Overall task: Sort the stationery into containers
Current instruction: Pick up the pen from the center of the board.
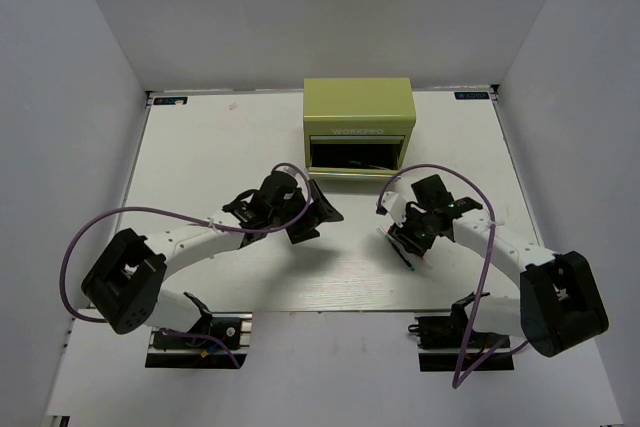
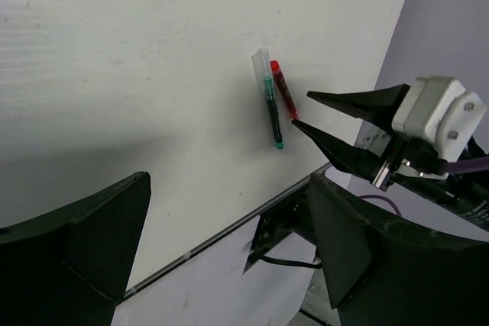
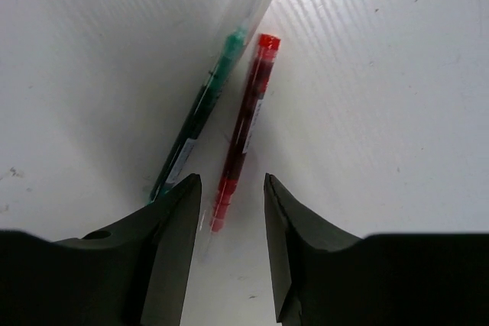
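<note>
From above, the small olive-green metal tool chest (image 1: 358, 112) stands at the far middle of the white surface (image 1: 200, 147). Its front bears faint lettering, and below that is a dark opening whose contents are too small to make out. The left tool (image 1: 318, 217) hangs over the surface in front of the chest and a little to its left. Its black fingers are spread apart and hold nothing. The right tool (image 1: 402, 245) is low over the surface, to the right of the left tool and nearer the arm bases, well apart from the chest.

The left wrist view shows its own two dark fingers (image 2: 92, 242) set wide at the bottom corners, with bare surface between them. Beyond them, the thin clear pen with green ink (image 2: 267, 97) and the thin red pen (image 2: 284, 91) lie side by side on the surface, close together near its edge. The right tool's pointed fingers are parted just beside the red pen's end.

The right wrist view has the two pens fanning slightly apart towards the near end. The red pen's near end lies in the narrow gap between the fingers, which do not appear to touch it. The clear pen's near end lies by the left finger (image 3: 172, 227).
</note>
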Robot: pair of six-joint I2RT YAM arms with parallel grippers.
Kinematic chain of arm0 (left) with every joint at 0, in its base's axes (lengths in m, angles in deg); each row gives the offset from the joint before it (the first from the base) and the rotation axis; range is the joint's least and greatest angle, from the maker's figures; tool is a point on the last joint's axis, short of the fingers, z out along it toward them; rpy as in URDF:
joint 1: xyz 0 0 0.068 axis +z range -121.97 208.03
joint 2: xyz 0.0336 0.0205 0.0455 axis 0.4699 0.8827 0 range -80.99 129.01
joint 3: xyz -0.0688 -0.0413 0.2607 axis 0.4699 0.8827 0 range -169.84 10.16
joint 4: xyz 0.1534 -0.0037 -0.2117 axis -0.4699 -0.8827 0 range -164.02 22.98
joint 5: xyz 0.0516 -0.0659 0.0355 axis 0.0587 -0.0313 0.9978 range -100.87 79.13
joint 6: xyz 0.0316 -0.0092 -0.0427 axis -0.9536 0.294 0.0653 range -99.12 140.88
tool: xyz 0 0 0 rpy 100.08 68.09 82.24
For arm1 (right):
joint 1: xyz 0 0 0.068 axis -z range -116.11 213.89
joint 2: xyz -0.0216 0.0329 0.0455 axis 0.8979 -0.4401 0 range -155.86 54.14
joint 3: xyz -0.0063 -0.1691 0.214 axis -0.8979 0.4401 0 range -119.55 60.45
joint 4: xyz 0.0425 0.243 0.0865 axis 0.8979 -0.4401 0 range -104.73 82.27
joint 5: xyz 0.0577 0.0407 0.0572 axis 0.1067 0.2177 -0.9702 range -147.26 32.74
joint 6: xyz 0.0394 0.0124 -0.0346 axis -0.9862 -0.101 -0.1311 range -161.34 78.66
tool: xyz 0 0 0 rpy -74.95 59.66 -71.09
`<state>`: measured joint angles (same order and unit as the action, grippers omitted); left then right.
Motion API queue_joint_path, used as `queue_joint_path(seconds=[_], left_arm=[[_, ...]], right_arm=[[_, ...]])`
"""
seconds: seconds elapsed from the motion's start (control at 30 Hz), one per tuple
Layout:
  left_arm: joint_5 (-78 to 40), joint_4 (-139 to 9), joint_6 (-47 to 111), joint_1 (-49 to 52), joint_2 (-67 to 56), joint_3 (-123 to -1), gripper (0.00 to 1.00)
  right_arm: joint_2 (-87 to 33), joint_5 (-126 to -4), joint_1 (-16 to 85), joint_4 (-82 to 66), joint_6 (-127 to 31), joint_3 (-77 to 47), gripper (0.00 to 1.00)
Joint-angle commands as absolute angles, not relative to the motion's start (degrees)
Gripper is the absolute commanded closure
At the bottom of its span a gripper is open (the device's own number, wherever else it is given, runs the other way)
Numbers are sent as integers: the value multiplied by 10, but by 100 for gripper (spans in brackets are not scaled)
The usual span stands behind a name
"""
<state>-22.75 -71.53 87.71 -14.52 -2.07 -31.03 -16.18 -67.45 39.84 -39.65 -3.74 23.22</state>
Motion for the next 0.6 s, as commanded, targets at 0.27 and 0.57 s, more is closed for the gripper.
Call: queue_joint_path(seconds=[0.27,0.57], left_arm=[[-228,-812,796,-164,22,-410,8],[-266,-762,806,-177,33,-405,20]], right_arm=[[-209,-685,401,-340,-62,258,60],[-211,-704,401,-344,-50,250,100]])
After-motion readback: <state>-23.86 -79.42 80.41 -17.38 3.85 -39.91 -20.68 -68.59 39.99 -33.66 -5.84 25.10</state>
